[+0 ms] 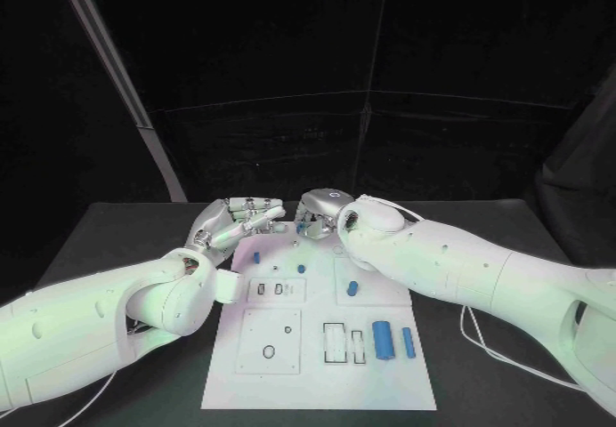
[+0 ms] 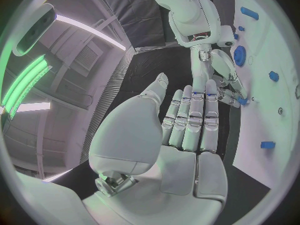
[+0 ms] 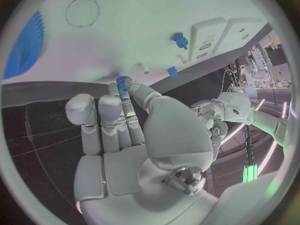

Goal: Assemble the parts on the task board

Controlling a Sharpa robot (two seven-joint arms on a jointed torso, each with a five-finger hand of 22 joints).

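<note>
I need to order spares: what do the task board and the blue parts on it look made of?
Task board: looks like matte white plastic or painted sheet, flat, printed with black outlines. Blue parts: probably smooth moulded or printed plastic, uniformly coloured, with a faint sheen. I cannot confirm either.

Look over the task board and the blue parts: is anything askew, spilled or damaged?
Nothing stands out. The task board lies flat and square on the table, and the loose blue parts, such as the two cylinders near its right edge, lie neatly in line. The right hand pinches one small blue part at the board's far edge; the left hand holds nothing.
</note>
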